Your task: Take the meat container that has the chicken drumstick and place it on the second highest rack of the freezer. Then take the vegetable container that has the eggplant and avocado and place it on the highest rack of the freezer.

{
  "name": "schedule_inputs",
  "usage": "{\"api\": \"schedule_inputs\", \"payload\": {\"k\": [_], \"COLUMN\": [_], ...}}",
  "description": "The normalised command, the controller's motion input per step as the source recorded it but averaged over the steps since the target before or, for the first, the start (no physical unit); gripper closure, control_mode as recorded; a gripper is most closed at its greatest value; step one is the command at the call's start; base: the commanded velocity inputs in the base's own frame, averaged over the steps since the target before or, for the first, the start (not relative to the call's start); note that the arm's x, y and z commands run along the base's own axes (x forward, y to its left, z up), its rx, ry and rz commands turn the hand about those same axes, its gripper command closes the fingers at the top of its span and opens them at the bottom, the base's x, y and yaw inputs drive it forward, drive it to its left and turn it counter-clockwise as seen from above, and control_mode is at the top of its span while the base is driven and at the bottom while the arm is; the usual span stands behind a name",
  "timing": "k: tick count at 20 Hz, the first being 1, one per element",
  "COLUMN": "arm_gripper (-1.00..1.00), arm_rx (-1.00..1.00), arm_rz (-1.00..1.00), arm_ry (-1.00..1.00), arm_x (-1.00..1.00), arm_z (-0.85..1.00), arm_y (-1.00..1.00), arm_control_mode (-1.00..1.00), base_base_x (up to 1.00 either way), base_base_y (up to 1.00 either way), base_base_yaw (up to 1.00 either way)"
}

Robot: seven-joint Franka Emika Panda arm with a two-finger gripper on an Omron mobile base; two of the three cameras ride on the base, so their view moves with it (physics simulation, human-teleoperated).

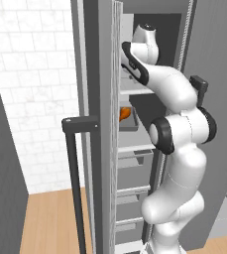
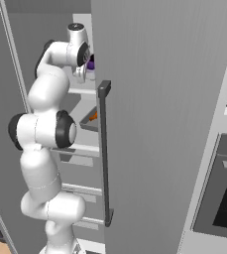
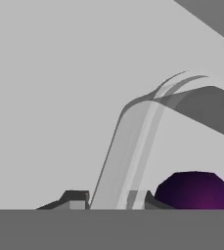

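My gripper [image 3: 108, 200] is inside the freezer [image 1: 204, 99] at the highest rack [image 1: 135, 92]. Its tips stand slightly apart on either side of the pale wall of the vegetable container [image 3: 133, 146], so it is open. The purple eggplant [image 3: 196, 190] lies in that container right beside the tips, and shows again as the eggplant [image 2: 91, 63] by my hand. The avocado is hidden. One level down, the meat container [image 1: 130, 123] with the orange chicken drumstick [image 1: 124, 114] sits on the second highest rack [image 1: 135, 148].
The open freezer door [image 1: 102, 149] with its dark bar handle [image 1: 75, 173] stands close to my arm's left. Grey racks [image 1: 132, 163] fill the lower freezer. A built-in black oven [image 2: 224, 198] is to the right. A white tiled wall [image 1: 35, 74] lies beyond the door.
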Motion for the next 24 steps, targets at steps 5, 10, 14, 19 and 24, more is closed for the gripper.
{"api": "schedule_inputs", "payload": {"k": [5, 10, 14, 19, 24], "arm_gripper": [1.0, -1.0, -1.0, -1.0, -1.0], "arm_rx": [0.0, 0.0, 0.0, 0.0, 0.0], "arm_rz": [0.0, 0.0, 0.0, 0.0, 0.0], "arm_ry": [0.0, 0.0, 0.0, 0.0, -0.07], "arm_x": [0.0, 0.0, 0.0, 0.0, -0.44], "arm_z": [0.0, 0.0, 0.0, 0.0, 0.0], "arm_y": [0.0, 0.0, 0.0, 0.0, 0.0], "arm_control_mode": [-1.0, -1.0, -1.0, -1.0, -1.0], "base_base_x": [0.0, 0.0, 0.0, 0.0, 0.0], "base_base_y": [0.0, 0.0, 0.0, 0.0, 0.0], "base_base_yaw": [0.0, 0.0, 0.0, 0.0, 0.0]}}
